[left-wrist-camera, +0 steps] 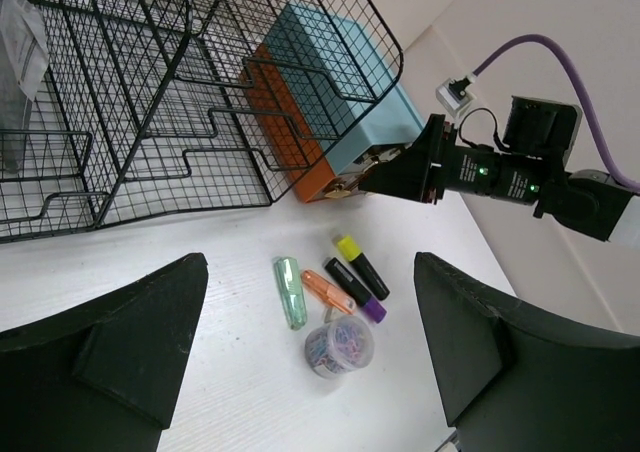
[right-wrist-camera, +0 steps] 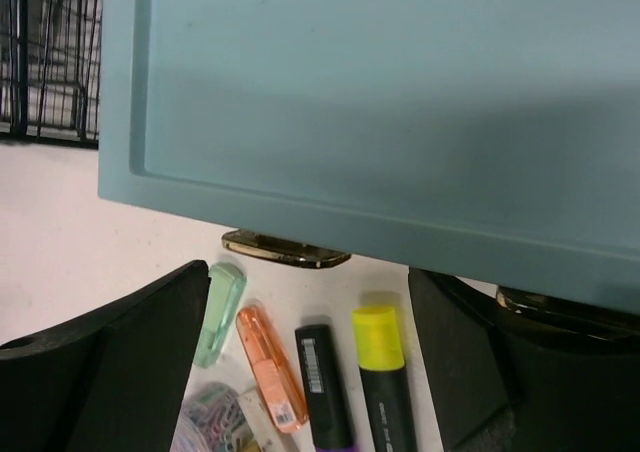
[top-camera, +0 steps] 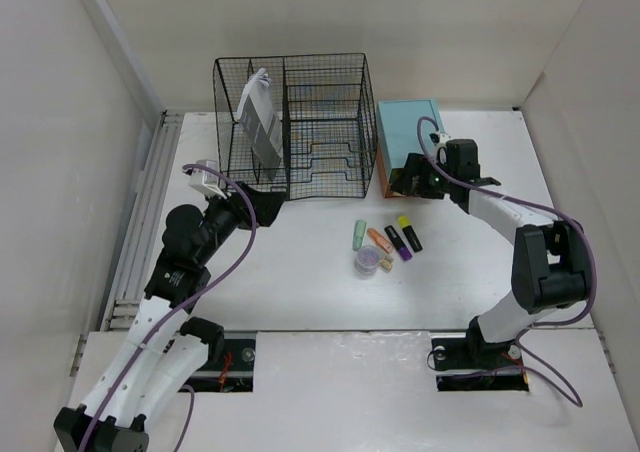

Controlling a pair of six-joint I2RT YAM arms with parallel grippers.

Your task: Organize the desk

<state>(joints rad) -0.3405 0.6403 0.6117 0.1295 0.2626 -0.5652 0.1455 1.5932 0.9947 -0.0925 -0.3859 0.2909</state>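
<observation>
The white desk [top-camera: 300, 292] holds a black wire-mesh organizer [top-camera: 300, 122] and a teal drawer box [top-camera: 408, 132] with an orange front. In front of them lie a green highlighter [top-camera: 358, 235], an orange one [top-camera: 379, 239], a purple-capped black one [top-camera: 398, 243], a yellow-capped black one [top-camera: 409, 232] and a jar of paper clips [top-camera: 368, 261]. My left gripper [top-camera: 262, 200] is open and empty by the organizer's front. My right gripper [top-camera: 408, 184] is open at the drawer box's front, above the markers; a brass handle [right-wrist-camera: 285, 249] shows between its jaws.
A grey packet [top-camera: 262, 117] stands in the organizer's left compartment. White walls enclose the desk at the back and both sides. A second brass handle [right-wrist-camera: 560, 302] sits just above my right gripper's right finger. Purple cables loop off both arms.
</observation>
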